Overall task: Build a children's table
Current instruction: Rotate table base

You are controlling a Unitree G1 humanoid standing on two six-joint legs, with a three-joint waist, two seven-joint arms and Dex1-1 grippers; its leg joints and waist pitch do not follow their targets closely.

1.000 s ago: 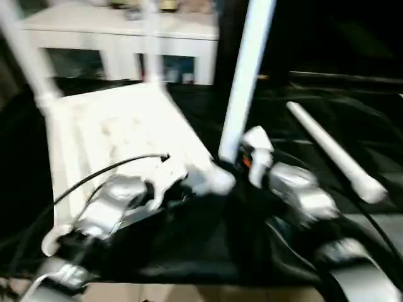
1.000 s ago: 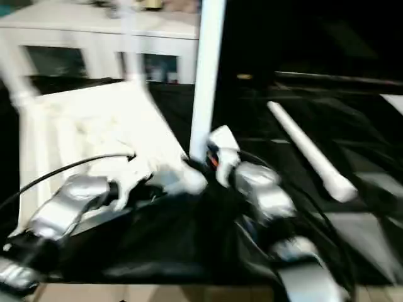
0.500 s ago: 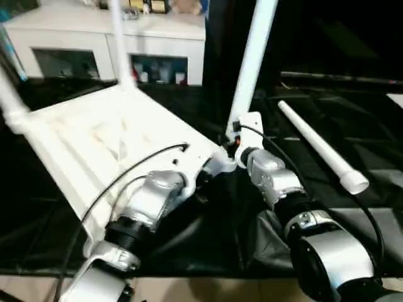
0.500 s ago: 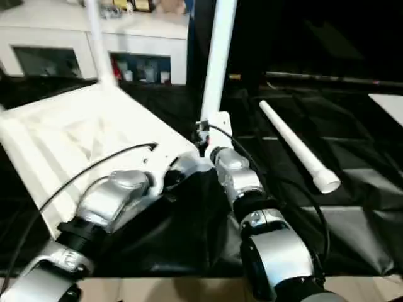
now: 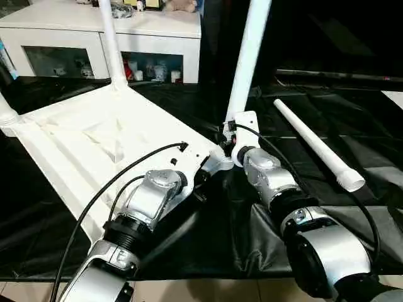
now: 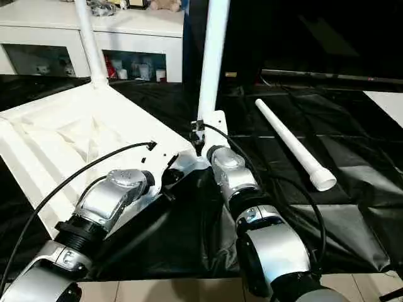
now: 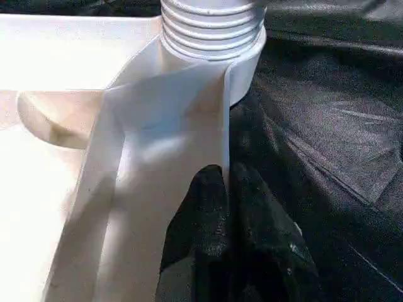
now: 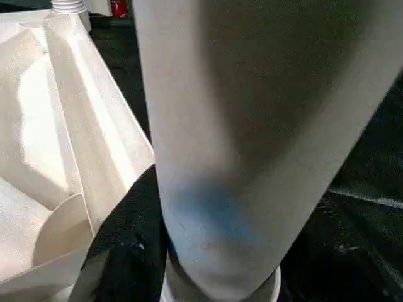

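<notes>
Three legs stand up from the upturned tabletop point(image 5: 101, 135), which lies ribbed side up on the black-covered counter point(image 5: 327, 113): one at the far corner point(image 5: 108, 38), one at the corner on the robot's left, cut by the picture edge point(image 5: 6, 113), and one at the near corner point(image 5: 249, 56) where both arms meet. The fourth leg point(image 5: 315, 145) lies loose on the counter to the right, well apart from the tabletop, so by the look of it the build is about three quarters done.

The right gripper point(image 5: 228, 135) sits at the base of the near leg with its fingers closed; the right wrist view has the leg close in front, so it appears to be holding that leg. The left gripper point(image 7: 227, 189) has its fingers point(image 7: 204, 214) pressed shut, tips against the tabletop's edge just beside the threaded socket point(image 7: 211, 38), seemingly steadying it.

Whether the near leg is fully seated cannot be told. Left to do: finish it, fit the loose leg, turn the table upright.
</notes>
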